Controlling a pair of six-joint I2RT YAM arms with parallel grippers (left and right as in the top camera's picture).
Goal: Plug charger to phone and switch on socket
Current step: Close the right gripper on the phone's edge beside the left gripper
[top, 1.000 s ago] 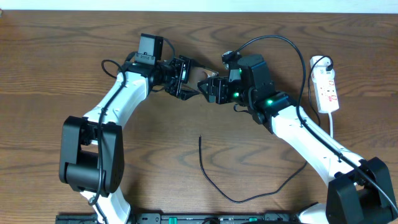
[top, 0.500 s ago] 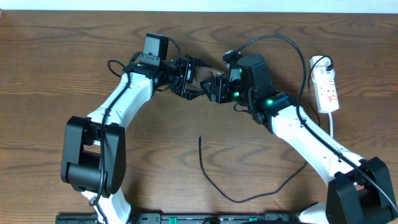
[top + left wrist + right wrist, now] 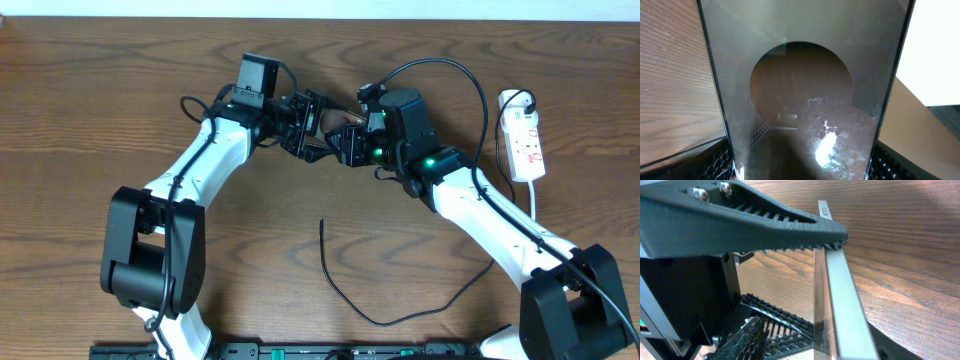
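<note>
The wooden table carries both arms, which meet at its far centre. The socket lies at the right edge, well apart from both grippers.

The phone stands on edge between the two grippers.
- Left gripper: fingers spread wide, one on each side of the slab. Contact cannot be confirmed.
- Right gripper: jaws about half open and closing. The toothed upper finger bears on the phone's edge but the lower pad is not yet clamping it.

The charger lies loose on the near table, its tip pointing towards the grippers but well short of them.
</note>
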